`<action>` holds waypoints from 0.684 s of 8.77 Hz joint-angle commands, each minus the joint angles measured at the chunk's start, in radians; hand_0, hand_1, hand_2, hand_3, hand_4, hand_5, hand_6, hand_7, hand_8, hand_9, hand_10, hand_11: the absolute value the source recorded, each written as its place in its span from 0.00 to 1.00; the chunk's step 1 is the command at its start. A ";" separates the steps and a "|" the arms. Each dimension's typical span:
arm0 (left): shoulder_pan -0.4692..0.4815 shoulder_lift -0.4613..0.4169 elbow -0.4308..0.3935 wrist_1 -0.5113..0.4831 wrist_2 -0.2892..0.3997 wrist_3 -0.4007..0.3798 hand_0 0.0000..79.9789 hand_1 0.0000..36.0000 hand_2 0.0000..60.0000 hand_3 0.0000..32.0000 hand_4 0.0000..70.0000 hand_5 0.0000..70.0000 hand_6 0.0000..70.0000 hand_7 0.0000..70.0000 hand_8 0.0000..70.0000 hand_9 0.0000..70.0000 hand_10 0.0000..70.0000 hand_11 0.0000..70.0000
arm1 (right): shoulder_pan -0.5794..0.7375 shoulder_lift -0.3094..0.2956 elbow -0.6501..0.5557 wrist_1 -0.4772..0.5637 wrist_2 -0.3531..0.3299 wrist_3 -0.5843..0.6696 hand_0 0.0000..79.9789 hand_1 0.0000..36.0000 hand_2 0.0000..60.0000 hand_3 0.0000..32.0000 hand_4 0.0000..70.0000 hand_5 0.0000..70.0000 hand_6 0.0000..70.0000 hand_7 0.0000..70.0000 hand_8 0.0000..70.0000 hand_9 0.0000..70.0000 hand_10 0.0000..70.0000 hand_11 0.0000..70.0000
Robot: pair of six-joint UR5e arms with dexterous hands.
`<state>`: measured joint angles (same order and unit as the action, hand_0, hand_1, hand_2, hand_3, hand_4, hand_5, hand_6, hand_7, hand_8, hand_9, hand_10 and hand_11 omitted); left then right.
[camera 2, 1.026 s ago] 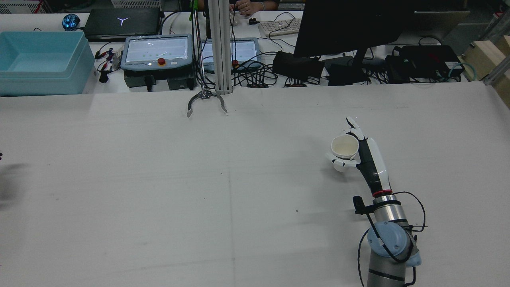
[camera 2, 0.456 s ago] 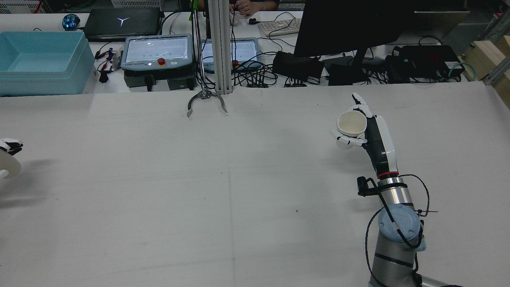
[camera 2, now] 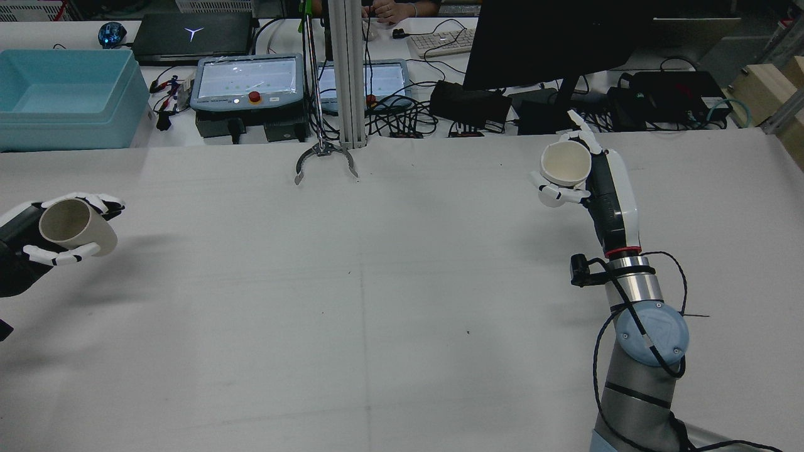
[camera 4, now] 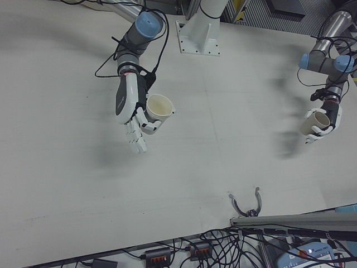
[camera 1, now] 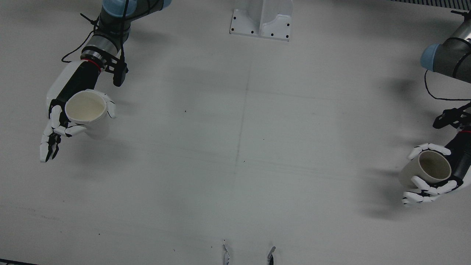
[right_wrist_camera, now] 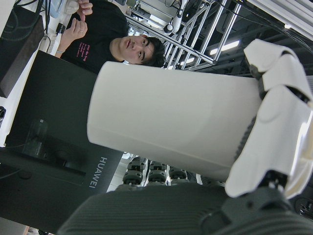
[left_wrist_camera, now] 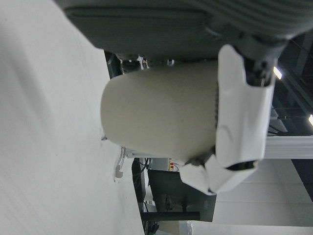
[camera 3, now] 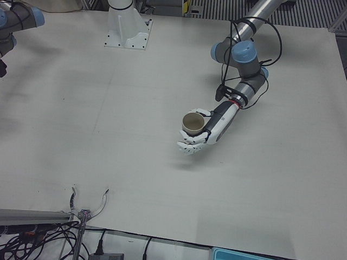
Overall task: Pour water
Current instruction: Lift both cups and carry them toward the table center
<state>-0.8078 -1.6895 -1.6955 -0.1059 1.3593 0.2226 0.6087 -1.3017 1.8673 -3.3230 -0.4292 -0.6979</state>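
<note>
My right hand (camera 2: pixel 612 194) is shut on a white paper cup (camera 2: pixel 565 164) and holds it above the table's far right, mouth tipped toward the rear camera. The front view shows this hand (camera 1: pixel 60 92) with the white cup (camera 1: pixel 86 110), whose inside looks empty. My left hand (camera 2: pixel 25 251) is shut on a beige cup (camera 2: pixel 75 226) at the table's left edge, tilted, its mouth facing the camera. The left-front view shows the hand (camera 3: pixel 214 127) and beige cup (camera 3: pixel 191 123) off the surface. Each hand view is filled by its own cup (left_wrist_camera: pixel 161 117) (right_wrist_camera: pixel 171 117).
A metal claw tool (camera 2: pixel 325 160) hangs at the table's far edge by a post. A blue bin (camera 2: pixel 63 94), teach pendants (camera 2: pixel 248 81) and a monitor (camera 2: pixel 546 37) stand beyond the table. The white pedestal (camera 1: pixel 262 20) is at the robot side.
My right hand has carried the white cup up. My left hand has come in from the left edge with the beige cup.
</note>
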 commanded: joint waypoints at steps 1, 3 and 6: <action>0.077 -0.122 -0.004 0.113 0.014 0.003 0.73 1.00 1.00 0.00 0.71 1.00 0.34 0.51 0.27 0.39 0.15 0.25 | 0.020 0.004 0.035 0.000 -0.052 -0.049 0.61 0.54 0.50 0.00 0.31 1.00 0.12 0.20 0.08 0.15 0.11 0.17; 0.140 -0.195 0.000 0.181 0.009 0.006 0.66 1.00 1.00 0.00 0.72 1.00 0.37 0.53 0.28 0.41 0.15 0.25 | 0.052 0.002 0.152 0.000 -0.138 -0.223 0.61 0.54 0.49 0.00 0.29 1.00 0.12 0.19 0.08 0.14 0.11 0.17; 0.226 -0.309 -0.001 0.233 0.007 0.073 0.64 1.00 1.00 0.00 0.70 1.00 0.36 0.52 0.28 0.41 0.14 0.24 | 0.055 0.027 0.208 0.007 -0.232 -0.414 0.61 0.53 0.51 0.00 0.28 1.00 0.12 0.20 0.09 0.16 0.12 0.19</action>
<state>-0.6499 -1.9168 -1.6960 0.0814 1.3682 0.2635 0.6603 -1.2921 2.0441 -3.3195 -0.5965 -0.9898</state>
